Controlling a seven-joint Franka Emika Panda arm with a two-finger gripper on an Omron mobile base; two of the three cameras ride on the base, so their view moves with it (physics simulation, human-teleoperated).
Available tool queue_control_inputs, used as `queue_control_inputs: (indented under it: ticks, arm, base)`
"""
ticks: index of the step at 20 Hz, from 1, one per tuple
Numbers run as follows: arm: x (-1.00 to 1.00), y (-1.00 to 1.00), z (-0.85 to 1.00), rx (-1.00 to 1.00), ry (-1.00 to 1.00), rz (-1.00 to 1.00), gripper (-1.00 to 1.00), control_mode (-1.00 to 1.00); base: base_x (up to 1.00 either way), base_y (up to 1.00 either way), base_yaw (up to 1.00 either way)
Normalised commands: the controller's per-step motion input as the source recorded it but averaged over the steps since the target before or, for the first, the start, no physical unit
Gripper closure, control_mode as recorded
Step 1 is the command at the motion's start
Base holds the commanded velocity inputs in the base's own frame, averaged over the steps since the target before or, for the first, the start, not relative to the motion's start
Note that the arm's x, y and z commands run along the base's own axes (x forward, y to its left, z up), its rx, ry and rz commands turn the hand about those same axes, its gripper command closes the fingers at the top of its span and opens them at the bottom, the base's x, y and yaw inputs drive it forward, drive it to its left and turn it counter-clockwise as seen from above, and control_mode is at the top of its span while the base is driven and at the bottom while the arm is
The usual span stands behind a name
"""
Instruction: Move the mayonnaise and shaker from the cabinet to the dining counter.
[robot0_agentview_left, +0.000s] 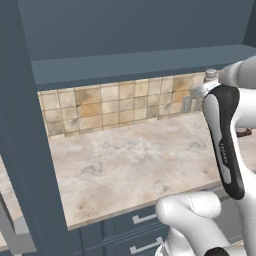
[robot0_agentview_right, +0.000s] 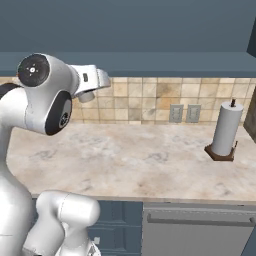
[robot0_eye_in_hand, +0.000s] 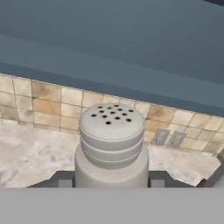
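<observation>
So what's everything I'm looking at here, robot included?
shaker: one, pale grey, holes in its cap, upright between the gripper's fingers, up in front of the cabinet
cabinet: one, dark blue-grey, on the wall above the tiles
tiles: one band, tan, behind the counter
counter: one, beige marble-look, under the cabinet
wall outlets: two, grey, side by side on the tiles
paper towel roll: one, white, upright on a dark stand at the counter's right end
drawers: dark blue-grey, silver handles, below the counter
arm: one, white with dark joints
gripper: one, dark fingers, shut on the shaker
</observation>
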Motion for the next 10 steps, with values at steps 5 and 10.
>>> queue_control_inputs:
  ticks: [5,10]
  arm:
    - [-0.48,0.02,-0.23,0.18,0.00,-0.31,1.00,-1.00]
    - [-0.23,0.00,-0.07,0.22,-0.13,-0.17,1.00,-1.00]
  base:
    - [0.00,0.00,0.00]
    - [0.00,0.00,0.00]
